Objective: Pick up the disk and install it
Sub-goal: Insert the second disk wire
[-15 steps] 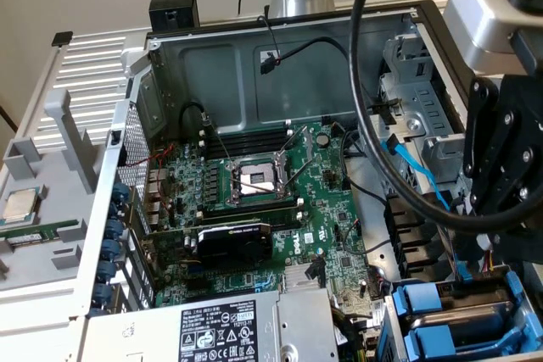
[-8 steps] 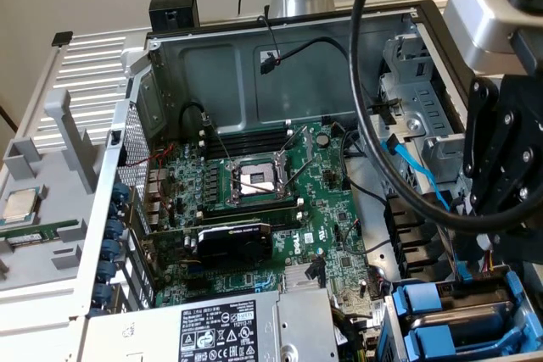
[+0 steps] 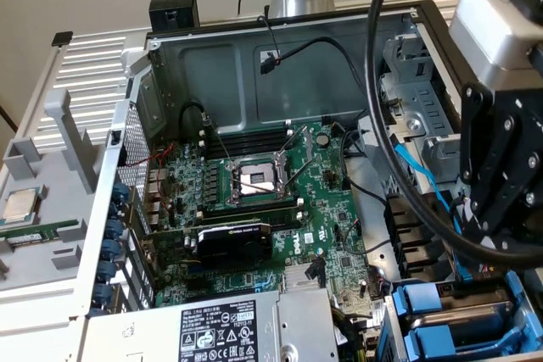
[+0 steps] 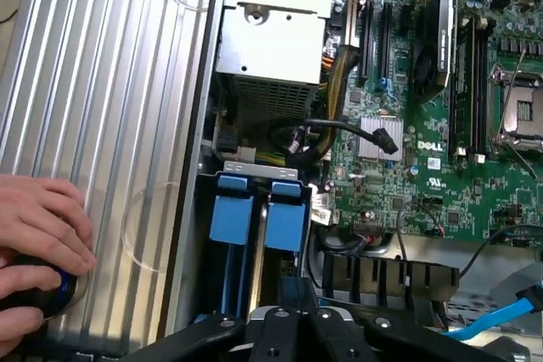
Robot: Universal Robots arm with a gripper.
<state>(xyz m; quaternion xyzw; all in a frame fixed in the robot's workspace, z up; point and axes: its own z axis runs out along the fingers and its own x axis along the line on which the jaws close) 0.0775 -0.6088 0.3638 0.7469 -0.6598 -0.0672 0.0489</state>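
Claw [image 4: 288, 328] closed, gripping nothing visible, poised just above disk [image 4: 287, 216] seated in blue carrier in drive bay. Risk: snagging blue cable [image 4: 501, 315] beside claw, or pinching hand [image 4: 38, 243] off to left, outside case.

You get soft, even room light across both views, with no hard shadows. In the exterior view the computer case [image 3: 254, 82] is dim along its back wall, while the grey tray [image 3: 51, 201] outside it is bright and a little washed out. The end effector [image 3: 501, 167] sits close to that camera and looks soft. In the wrist view the ribbed metal panel [image 4: 110, 125] throws pale glare, the hand [image 4: 38, 252] is slightly blurred, and the circuit board [image 4: 441, 125] reads clearly.
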